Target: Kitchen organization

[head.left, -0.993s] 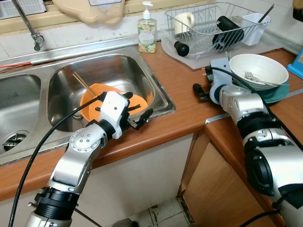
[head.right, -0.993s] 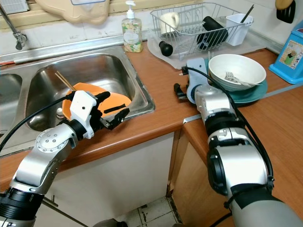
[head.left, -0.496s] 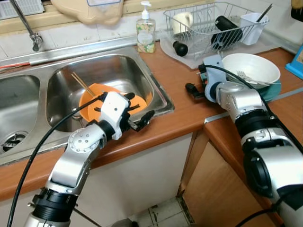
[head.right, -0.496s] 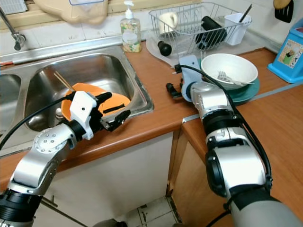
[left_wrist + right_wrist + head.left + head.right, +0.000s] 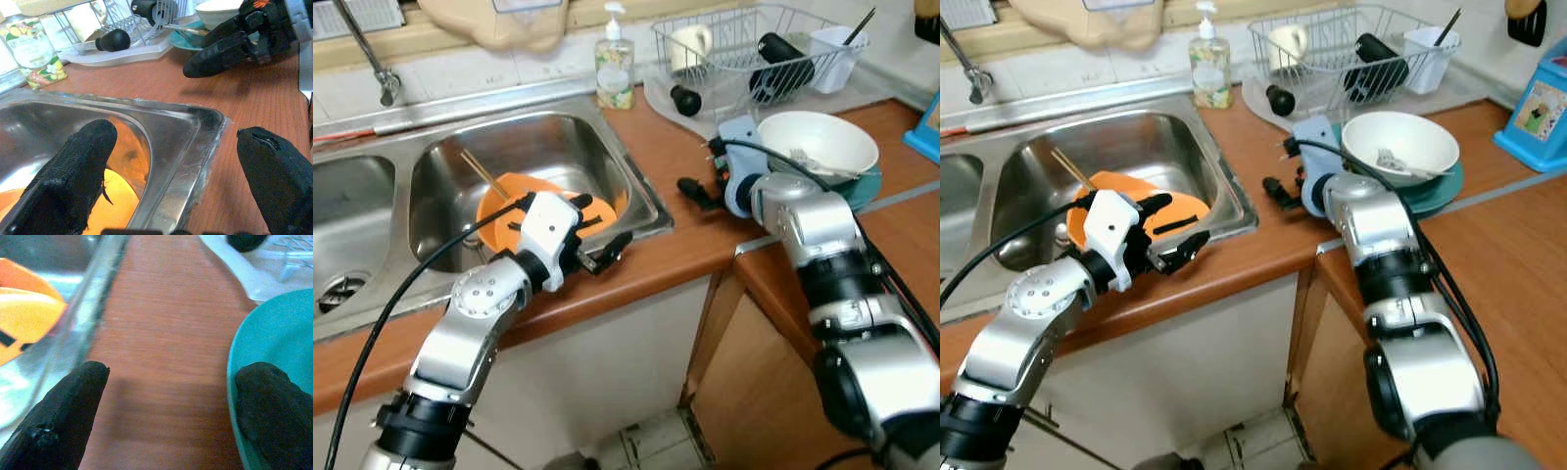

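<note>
Orange bowl (image 5: 514,208) sits in the right basin of the steel sink (image 5: 636,181), chopsticks (image 5: 485,174) leaning in it. Left gripper (image 5: 596,239) hovers over the sink's front right rim, fingers spread wide, holding nothing; one finger (image 5: 73,176) is over the basin, the other over the wooden counter (image 5: 675,147). Soap bottle (image 5: 615,70) stands behind the sink. Right gripper (image 5: 697,176) is low at the teal plate's left edge, one finger inside the rim, pulling it toward the sink, fingers wide apart, empty. White bowl (image 5: 818,145) with a fork (image 5: 1393,163) sits on that plate. Dish rack (image 5: 759,54) behind holds a mug (image 5: 690,44) and dark items.
</note>
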